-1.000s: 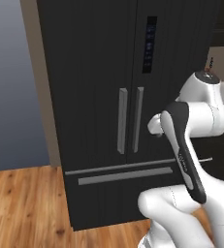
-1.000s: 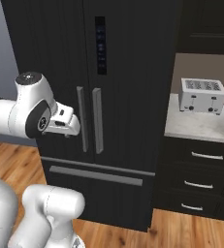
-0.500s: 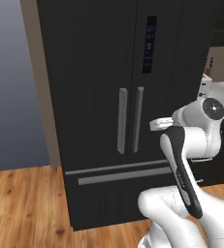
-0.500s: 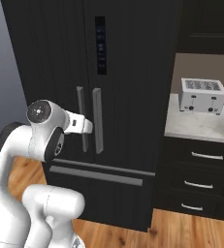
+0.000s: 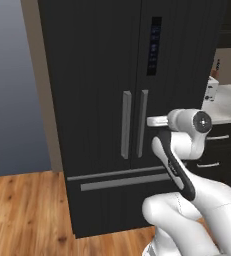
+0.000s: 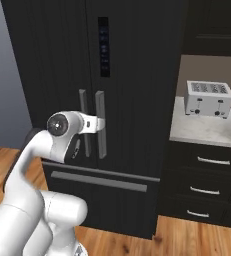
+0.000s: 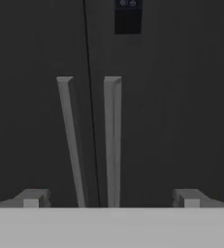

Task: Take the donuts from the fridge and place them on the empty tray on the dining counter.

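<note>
The fridge (image 5: 97, 75) (image 6: 57, 60) stands tall and black in front of me with both doors shut, so the donuts are hidden. Two grey vertical handles (image 5: 126, 125) (image 6: 100, 131) run side by side at the door seam. My gripper (image 5: 149, 121) (image 6: 102, 123) is level with the handles and points straight at the doors, close to the right door's handle. In the hand view my gripper (image 7: 111, 201) is open with nothing between its fingertips (image 7: 33, 197), and both handles (image 7: 113, 140) lie between them ahead. The empty tray and the dining counter are out of view.
A silver toaster (image 6: 207, 98) sits on a pale countertop (image 6: 202, 131) right of the fridge, above black drawers (image 6: 207, 175) with silver handles. The fridge's bottom drawer has a long horizontal handle (image 5: 122, 182). Wooden floor (image 5: 22, 210) lies to the left, below a blue-grey wall.
The arm has folded down and the hand has swung forward to point at the fridge handles. The gripper has stayed open. The fridge doors have not moved.
</note>
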Tool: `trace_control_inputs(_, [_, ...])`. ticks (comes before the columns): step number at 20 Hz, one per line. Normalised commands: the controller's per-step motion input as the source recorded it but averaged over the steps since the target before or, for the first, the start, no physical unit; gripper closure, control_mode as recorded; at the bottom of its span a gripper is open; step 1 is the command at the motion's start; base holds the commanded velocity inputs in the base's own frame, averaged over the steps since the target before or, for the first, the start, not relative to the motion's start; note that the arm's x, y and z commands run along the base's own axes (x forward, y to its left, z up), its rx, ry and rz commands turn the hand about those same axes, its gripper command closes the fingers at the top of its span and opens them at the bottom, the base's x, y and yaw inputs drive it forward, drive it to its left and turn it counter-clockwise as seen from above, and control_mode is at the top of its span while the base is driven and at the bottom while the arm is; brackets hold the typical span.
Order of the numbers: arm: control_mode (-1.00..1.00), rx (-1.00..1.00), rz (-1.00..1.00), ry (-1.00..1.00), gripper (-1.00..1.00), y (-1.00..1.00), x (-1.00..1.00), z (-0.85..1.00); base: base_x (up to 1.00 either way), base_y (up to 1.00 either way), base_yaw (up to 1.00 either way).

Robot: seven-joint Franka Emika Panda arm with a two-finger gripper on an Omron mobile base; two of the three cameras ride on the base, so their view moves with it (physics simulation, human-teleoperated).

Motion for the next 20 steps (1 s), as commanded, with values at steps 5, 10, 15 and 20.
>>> trace_control_inputs(5, [-1.0, 0.0, 0.0, -0.31, -1.0, 0.0, 0.35, 0.0, 0.0, 0.0, 0.0])
trace_control_inputs(10, [-1.0, 0.0, 0.0, -0.18, -1.0, -0.02, 0.24, 0.03, 0.0, 0.0, 0.0])
trace_control_inputs(15, [-1.0, 0.0, 0.0, 0.01, -1.0, -0.12, 0.4, 0.19, 0.0, 0.0, 0.0])
trace_control_inputs(20, [-1.0, 0.0, 0.0, 0.06, -1.0, -0.03, 0.63, 0.12, 0.0, 0.0, 0.0])
